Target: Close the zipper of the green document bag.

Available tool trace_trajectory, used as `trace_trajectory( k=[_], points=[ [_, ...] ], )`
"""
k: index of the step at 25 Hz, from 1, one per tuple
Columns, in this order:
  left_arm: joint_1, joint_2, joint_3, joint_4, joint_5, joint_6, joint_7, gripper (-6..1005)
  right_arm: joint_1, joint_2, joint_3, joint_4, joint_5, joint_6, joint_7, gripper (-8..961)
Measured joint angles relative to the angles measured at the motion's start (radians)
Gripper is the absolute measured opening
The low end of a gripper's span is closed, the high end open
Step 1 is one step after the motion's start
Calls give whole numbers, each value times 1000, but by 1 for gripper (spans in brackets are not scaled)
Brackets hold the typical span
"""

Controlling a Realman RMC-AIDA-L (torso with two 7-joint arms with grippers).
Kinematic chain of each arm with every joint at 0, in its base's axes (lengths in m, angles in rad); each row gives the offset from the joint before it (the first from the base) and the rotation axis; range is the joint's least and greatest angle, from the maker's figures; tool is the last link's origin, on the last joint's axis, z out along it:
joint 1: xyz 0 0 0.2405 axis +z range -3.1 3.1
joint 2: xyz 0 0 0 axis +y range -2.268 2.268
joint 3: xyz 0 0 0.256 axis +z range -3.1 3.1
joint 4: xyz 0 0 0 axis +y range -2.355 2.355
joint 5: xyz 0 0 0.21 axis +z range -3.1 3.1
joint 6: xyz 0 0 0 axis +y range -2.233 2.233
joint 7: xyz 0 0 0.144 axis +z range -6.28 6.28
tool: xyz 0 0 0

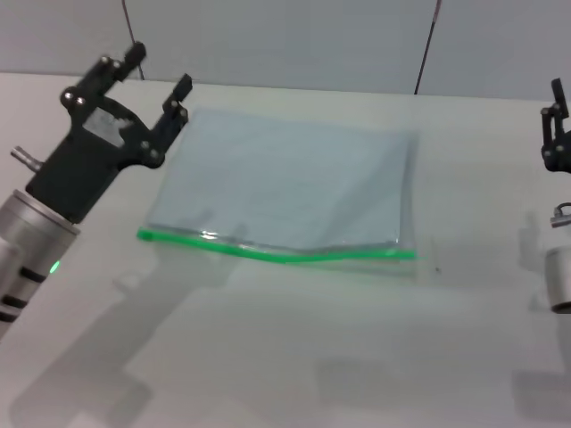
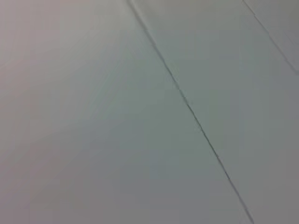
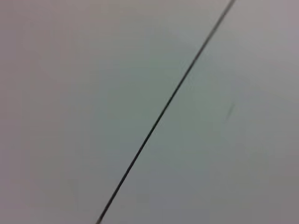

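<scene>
The green document bag point(image 1: 285, 183) lies flat in the middle of the white table, a pale blue-grey translucent pouch. Its zipper point(image 1: 277, 255) is a bright green strip along the edge nearest me, slightly wavy. A small pale glint near the strip's left end point(image 1: 210, 235) may be the slider. My left gripper point(image 1: 159, 76) hangs open above the bag's far left corner, holding nothing. My right gripper point(image 1: 557, 125) shows only partly at the right edge, well away from the bag. Neither wrist view shows the bag.
The white table point(image 1: 294, 357) stretches wide in front of the bag. A wall with dark seam lines point(image 1: 426, 49) rises behind it. Both wrist views show only pale flat surface crossed by thin dark seams point(image 2: 196, 121) point(image 3: 163, 107).
</scene>
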Motion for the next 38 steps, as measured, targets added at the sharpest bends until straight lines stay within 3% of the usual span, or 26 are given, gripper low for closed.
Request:
trace_trajectory(
  k=[6, 7, 14, 23, 38],
  points=[
    [14, 1, -26, 6, -19, 49, -167, 655, -9, -2, 0, 17, -134, -74, 300, 404],
    [19, 1, -38, 7, -20, 57, -186, 678, -11, -3, 0, 37, -189, -110, 444, 445],
    [41, 1, -58, 7, -39, 103, -247, 840, -26, -3, 0, 54, -247, -174, 599, 730],
    [57, 1, -59, 9, -103, 117, -355, 864, -26, -3, 0, 57, -254, -178, 601, 729],
    [67, 1, -59, 15, -114, 123, -374, 858, -25, -2, 0, 53, -262, -193, 603, 729]
  ],
)
